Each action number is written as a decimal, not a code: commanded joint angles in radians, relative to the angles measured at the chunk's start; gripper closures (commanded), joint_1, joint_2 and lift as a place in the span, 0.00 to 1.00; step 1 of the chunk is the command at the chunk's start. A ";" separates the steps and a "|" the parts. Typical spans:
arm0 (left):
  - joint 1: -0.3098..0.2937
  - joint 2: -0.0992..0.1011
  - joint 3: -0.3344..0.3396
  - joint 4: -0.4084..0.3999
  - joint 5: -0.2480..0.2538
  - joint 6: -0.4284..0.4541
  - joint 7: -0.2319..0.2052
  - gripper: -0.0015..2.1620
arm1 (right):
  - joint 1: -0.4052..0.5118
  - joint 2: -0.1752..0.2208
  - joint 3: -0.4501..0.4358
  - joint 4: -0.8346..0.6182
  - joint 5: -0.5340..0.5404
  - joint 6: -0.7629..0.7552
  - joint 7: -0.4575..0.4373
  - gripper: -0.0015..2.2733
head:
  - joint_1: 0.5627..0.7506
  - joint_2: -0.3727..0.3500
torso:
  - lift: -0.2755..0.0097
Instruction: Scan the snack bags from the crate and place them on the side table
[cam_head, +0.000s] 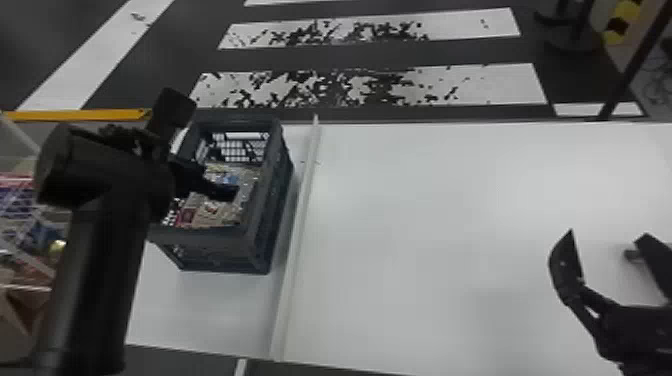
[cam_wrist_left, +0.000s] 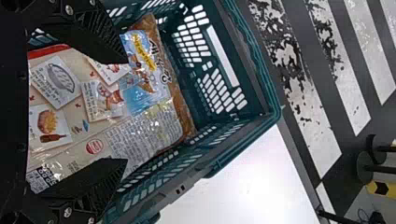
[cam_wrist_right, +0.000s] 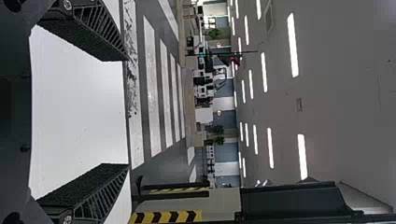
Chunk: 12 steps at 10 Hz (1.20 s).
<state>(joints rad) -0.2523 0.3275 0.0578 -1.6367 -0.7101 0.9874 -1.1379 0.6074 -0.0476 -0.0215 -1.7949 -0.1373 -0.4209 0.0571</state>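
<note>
Snack bag (cam_wrist_left: 100, 123): lies in the crate (cam_head: 215, 252), printed face towards your left wrist camera, clear film creased. Beige, red and blue print; whether it is one bag or several overlapping, you cannot tell.

Progress: this bag is ungrasped, so pickup, scan and placing all remain for it. Your count of finished bags cannot be settled from here. Packaged goods (cam_head: 42, 232) sit beyond the left arm at the head view's left edge; whether they are scanned ones, you cannot tell.

Crate: dark blue-green plastic, open-topped, lattice walls. It stands upright on the left part of the white desk (cam_head: 425, 225), beside the pale raised strip (cam_head: 301, 215). Contents lie low, well under the rim.

Left pincer (cam_wrist_left: 126, 111): over the crate opening, fingers spread wide, gripping nothing, with the bag just ahead of them. Judged step: you are lining up a pick. The slick film may slip, so take a good fold and lift clear of the walls.

Right pincer (cam_wrist_right: 128, 112): parked above the desk's right part, fingers well apart, empty.
</note>
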 joint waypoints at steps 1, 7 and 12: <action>-0.019 0.001 -0.015 0.044 -0.012 -0.003 0.004 0.06 | 0.000 0.000 0.000 0.000 0.001 0.003 0.001 0.03 | 0.70 0.74 | 0.63; -0.116 -0.007 -0.161 0.281 -0.038 -0.034 0.029 0.04 | 0.000 0.000 0.000 -0.001 -0.007 0.003 0.018 0.03 | 0.70 0.72 | 0.63; -0.162 -0.013 -0.185 0.364 -0.046 -0.019 -0.039 0.64 | -0.002 0.002 0.000 0.003 -0.008 0.003 0.020 0.03 | 0.70 0.70 | 0.63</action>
<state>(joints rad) -0.4130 0.3145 -0.1340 -1.2688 -0.7609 0.9622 -1.1740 0.6060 -0.0472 -0.0218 -1.7918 -0.1457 -0.4179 0.0752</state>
